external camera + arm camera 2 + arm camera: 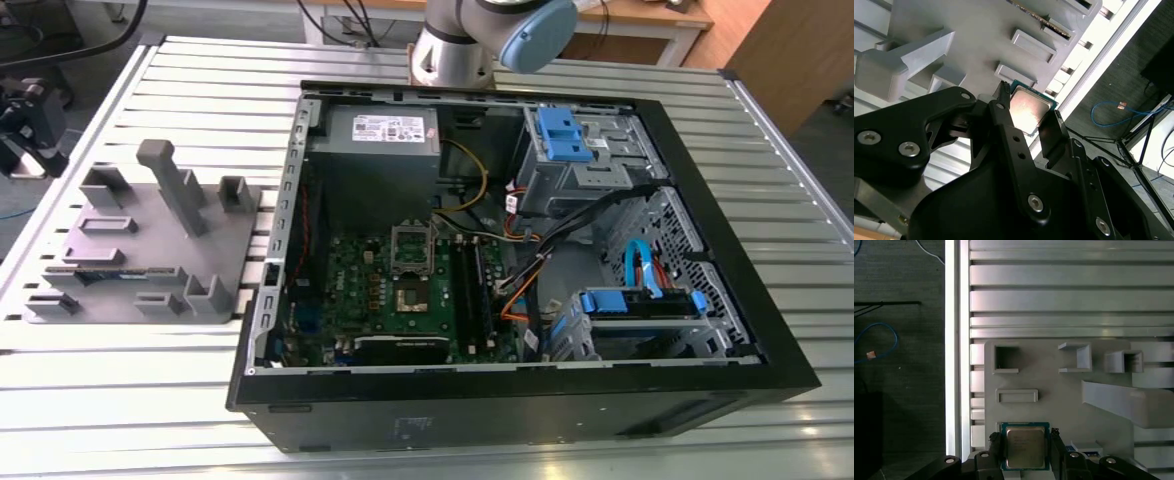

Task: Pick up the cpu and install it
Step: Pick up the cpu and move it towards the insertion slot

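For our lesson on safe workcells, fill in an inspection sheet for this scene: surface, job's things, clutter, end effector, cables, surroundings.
surface: slotted metal table, bearing an open computer case.
job's things: cpu seen against the grey tray, lifted; green motherboard inside the case.
clutter: nothing seen.
end effector: astride the cpu; gripping it.
cables: orange wires in the case; blue cable on the floor.
surroundings: dark floor, wooden furniture.

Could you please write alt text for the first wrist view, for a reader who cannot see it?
A small square cpu with a shiny silver-grey metal top is framed by the black gripper, over a grey plastic tray of block-shaped holders. Beyond lies a slatted aluminium table.
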Controlling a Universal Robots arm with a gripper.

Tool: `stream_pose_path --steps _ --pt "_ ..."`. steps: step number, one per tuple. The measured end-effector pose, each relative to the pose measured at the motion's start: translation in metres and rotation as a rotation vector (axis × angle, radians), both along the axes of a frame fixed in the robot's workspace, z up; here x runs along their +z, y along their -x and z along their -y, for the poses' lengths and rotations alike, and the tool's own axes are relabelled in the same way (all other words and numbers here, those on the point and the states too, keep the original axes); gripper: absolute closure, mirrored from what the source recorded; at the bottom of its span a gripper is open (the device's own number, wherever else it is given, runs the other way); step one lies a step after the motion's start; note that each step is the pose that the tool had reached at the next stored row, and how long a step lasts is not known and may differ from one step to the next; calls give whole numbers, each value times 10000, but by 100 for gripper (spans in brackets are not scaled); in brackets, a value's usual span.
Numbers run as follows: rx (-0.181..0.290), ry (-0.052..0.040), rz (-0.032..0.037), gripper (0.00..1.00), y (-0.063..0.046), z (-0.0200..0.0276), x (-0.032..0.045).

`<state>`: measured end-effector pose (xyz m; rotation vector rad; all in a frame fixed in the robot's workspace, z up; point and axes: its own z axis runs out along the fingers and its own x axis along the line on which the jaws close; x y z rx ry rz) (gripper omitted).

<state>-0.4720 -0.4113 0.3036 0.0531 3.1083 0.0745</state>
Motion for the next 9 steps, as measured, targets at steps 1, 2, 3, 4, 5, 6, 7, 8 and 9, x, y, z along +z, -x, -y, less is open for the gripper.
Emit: stream_pose_path --steps 1,2,3,4,5,6,7,8,9 --pt "0 1 -1 53 0 0 3" --pt "0 1 -1 53 0 0 6" --pt "0 1 -2 53 0 0 9" --pt "0 1 -2 53 0 0 12" --pt "-1 1 -1 53 0 0 15" --pt "0 0 0 53 0 0 18" --pt "0 0 0 53 0 0 21" --pt "-1 0 -1 53 0 0 24" --pt "0 0 0 53 0 0 26"
